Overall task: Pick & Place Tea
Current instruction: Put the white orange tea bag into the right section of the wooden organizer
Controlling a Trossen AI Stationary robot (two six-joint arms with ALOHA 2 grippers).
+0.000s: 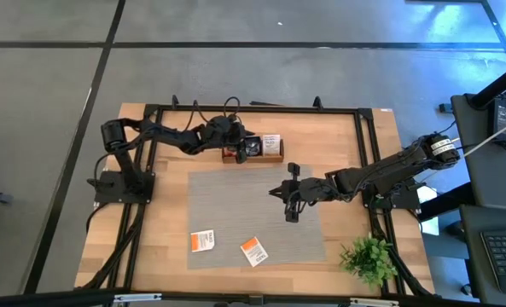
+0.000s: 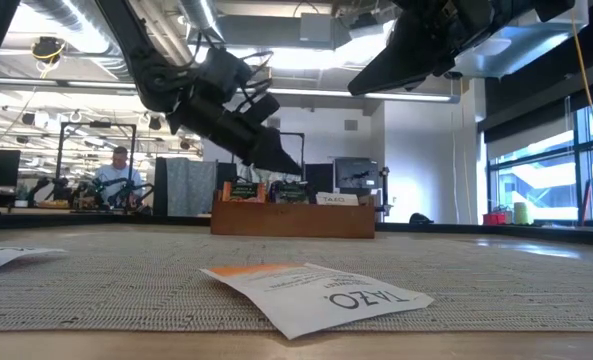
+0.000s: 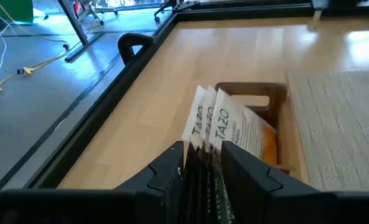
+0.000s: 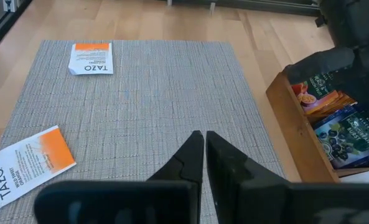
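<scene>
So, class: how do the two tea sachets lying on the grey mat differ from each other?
The left sachet lies square to the mat's edges; the right sachet lies turned at an angle. The left sachet sits nearer the mat's left edge, the right nearer its middle. Both are white with orange and lie flat.

Tea sachets: two loose on the mat, the rest filed in the tray.

Two white-and-orange sachets (image 1: 203,241) (image 1: 253,251) lay flat on the grey mat near its front edge, close together but apart (the second one turned at an angle). Other sachets stood on edge in the wooden tray at the mat's far side: white TAZO-printed ones (image 3: 218,124) packed upright in one compartment, an orange fruit-print one (image 4: 324,99) and a dark blue-black one (image 4: 349,134) in other compartments.
</scene>
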